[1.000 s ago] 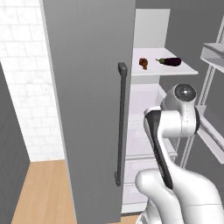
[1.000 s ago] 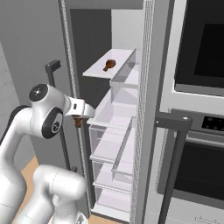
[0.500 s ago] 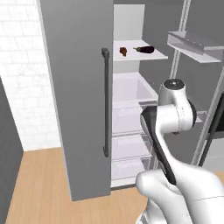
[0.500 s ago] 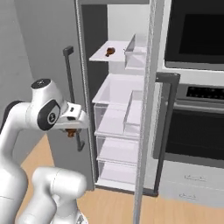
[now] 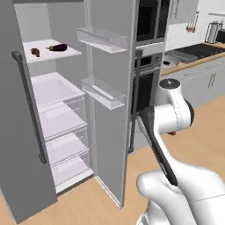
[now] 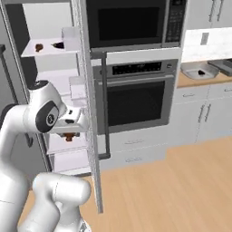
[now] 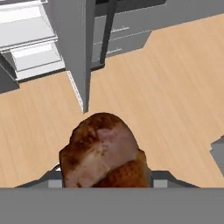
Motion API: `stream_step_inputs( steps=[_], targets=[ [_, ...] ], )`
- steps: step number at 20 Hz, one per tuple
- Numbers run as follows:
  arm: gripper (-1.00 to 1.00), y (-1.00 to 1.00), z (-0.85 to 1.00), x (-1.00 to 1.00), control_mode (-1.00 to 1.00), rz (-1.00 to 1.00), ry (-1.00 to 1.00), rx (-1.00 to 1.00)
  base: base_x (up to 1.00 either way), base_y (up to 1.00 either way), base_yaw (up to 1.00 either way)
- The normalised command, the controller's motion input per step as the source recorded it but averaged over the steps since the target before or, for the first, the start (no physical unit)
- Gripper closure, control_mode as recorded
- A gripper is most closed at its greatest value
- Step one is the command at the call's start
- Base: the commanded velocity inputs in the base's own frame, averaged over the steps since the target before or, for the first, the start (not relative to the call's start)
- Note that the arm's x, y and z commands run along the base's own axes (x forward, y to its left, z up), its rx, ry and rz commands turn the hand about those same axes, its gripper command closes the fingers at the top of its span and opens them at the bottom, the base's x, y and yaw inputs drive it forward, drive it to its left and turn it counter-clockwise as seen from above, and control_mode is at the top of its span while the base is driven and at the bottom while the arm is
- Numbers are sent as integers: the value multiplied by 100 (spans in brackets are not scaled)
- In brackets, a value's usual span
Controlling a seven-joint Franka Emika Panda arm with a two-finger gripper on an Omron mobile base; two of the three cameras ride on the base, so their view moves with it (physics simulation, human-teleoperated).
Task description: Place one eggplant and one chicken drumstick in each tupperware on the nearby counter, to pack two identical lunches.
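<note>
My gripper (image 7: pixel 104 177) is shut on a browned chicken drumstick (image 7: pixel 101 148), which hides most of the fingers in the hand view. It hangs over the wooden floor in front of the open fridge door. In the right base view the gripper (image 6: pixel 69 132) carries the drumstick (image 6: pixel 69 136) beside the door's edge. A second drumstick (image 5: pixel 35 52) and a dark eggplant (image 5: pixel 58 47) lie on the fridge's top shelf. A light grey tupperware (image 6: pixel 199 71) with something dark inside stands on the wooden counter (image 6: pixel 201 80) at the far right.
The open fridge door (image 5: pixel 110 110) with its bins juts out between the arm and the shelves. A built-in oven (image 6: pixel 136 97) and a microwave (image 6: pixel 131 22) stand to the right of the fridge. A black stovetop (image 5: pixel 203 50) lies farther along the counter.
Both base views have swung to the right, so the fridge slid left and the oven and counter came into view. The gripper still holds the drumstick.
</note>
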Motion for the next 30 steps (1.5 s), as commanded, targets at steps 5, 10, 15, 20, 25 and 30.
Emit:
stream_step_inputs(
  steps=[5, 10, 15, 20, 25, 30],
  targets=[
    [100, 0, 0, 0, 100, 0, 0, 0, 14, -100, -50],
    [100, 0, 0, 0, 100, 0, 0, 0, 81, -100, -34],
    [100, 0, 0, 0, 100, 0, 0, 0, 100, -91, -4],
    [100, 0, 0, 0, 100, 0, 0, 0, 100, -24, 19],
    [100, 0, 0, 0, 100, 0, 0, 0, 100, 0, 34],
    [100, 0, 0, 0, 100, 0, 0, 0, 100, -42, 21]
  ],
)
